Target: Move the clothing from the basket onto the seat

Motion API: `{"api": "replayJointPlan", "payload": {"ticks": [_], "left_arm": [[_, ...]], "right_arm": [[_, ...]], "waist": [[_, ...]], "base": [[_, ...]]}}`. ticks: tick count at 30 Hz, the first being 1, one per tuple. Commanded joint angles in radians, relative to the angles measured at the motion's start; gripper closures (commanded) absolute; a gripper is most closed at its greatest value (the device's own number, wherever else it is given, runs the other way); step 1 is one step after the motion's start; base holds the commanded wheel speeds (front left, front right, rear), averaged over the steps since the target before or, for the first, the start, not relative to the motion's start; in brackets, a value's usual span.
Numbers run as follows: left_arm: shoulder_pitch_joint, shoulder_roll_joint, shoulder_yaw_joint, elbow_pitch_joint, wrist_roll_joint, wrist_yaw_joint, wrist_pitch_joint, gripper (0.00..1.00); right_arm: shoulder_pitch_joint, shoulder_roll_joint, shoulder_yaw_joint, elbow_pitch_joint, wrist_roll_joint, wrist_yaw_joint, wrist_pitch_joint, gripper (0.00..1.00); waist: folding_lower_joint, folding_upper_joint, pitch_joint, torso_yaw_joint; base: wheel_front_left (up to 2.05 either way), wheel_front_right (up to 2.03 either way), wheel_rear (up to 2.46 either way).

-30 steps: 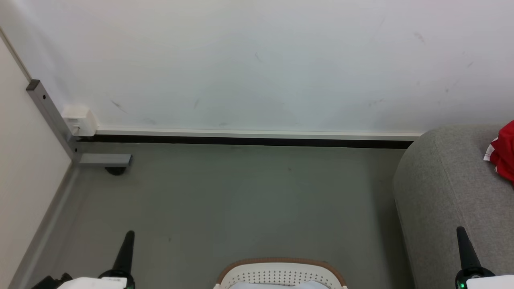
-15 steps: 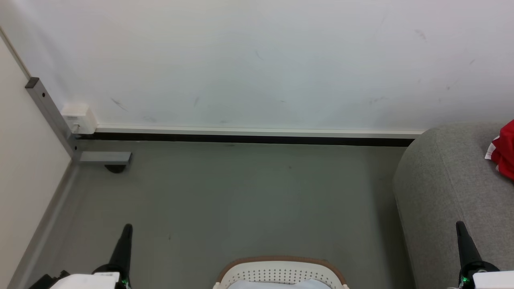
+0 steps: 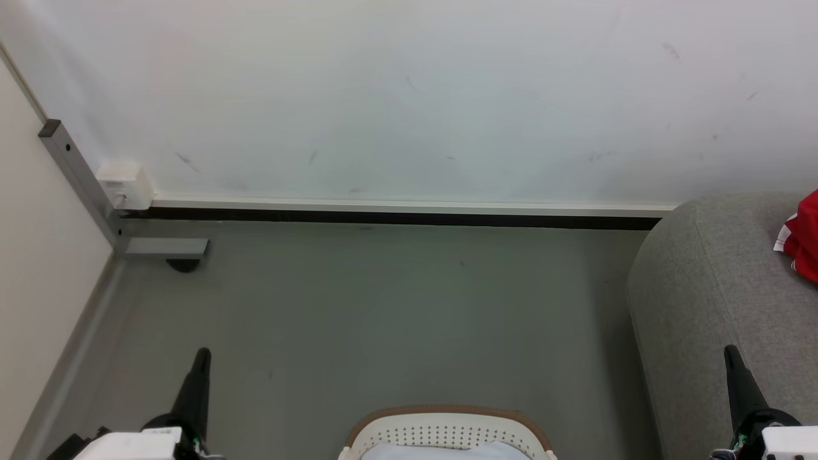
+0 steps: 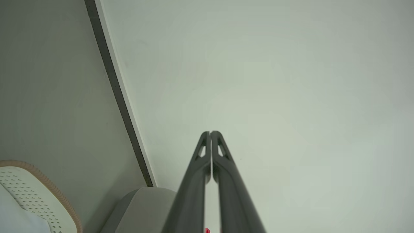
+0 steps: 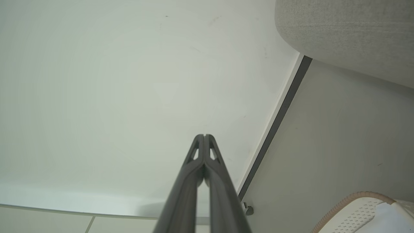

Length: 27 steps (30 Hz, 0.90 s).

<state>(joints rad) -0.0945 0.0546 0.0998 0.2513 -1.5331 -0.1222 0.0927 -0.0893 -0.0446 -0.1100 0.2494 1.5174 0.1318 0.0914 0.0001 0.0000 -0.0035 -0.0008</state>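
Starting at the left, the left gripper (image 3: 203, 354) is seen a little higher in the head view than a second ago. Its two dark fingers are pressed together tip to tip, as the left wrist view confirms, and nothing is held.

The whole picture has drifted too: the dark skirting strip (image 3: 383, 220) now sits slightly higher, so part of this is put down to the camera, not the room.

In the middle, at the bottom edge, the basket (image 3: 447, 410) is found on the floor (image 3: 383, 306), with a pale cloth (image 3: 447, 452) lying in it.

Further right the seat (image 3: 716, 287) is reached, and the clothing (image 3: 806, 236) is spotted on top of it at the picture's right edge, cut off by the frame — it is lying just as it was.

Last comes the right gripper (image 3: 728, 351), also raised in the picture, its fingers shut on each other and empty.

With the garment on the seat and both grippers drawn clear, the task is judged done or all but done — the small shift is taken for a settling back to rest.
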Motion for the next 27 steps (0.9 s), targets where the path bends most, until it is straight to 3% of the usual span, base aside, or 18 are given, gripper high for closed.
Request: {"api": "replayJointPlan", "payload": {"ticks": [1, 11, 27], "left_arm": [[-0.012, 0.001, 0.008, -0.005, -0.027, -0.005, 0.007, 1.0], [-0.019, -0.004, 0.017, -0.008, -0.086, -0.012, 0.024, 1.0], [-0.019, -0.004, 0.017, -0.008, -0.085, -0.01, 0.025, 1.0]], "right_arm": [[-0.016, -0.009, -0.005, -0.007, 0.03, -0.002, 0.008, 1.0], [-0.027, -0.01, -0.006, -0.007, 0.099, -0.002, 0.026, 1.0], [-0.027, -0.01, -0.006, -0.007, 0.096, -0.002, 0.026, 1.0]], "waist": [[-0.0001, 0.0, 0.001, 0.0], [-0.0001, 0.0, 0.006, 0.001], [-0.0001, 0.0, 0.007, 0.001]], "base": [[0.0, 0.0, 0.0], [0.0, 0.0, 0.0], [0.0, 0.0, 0.0]]}}
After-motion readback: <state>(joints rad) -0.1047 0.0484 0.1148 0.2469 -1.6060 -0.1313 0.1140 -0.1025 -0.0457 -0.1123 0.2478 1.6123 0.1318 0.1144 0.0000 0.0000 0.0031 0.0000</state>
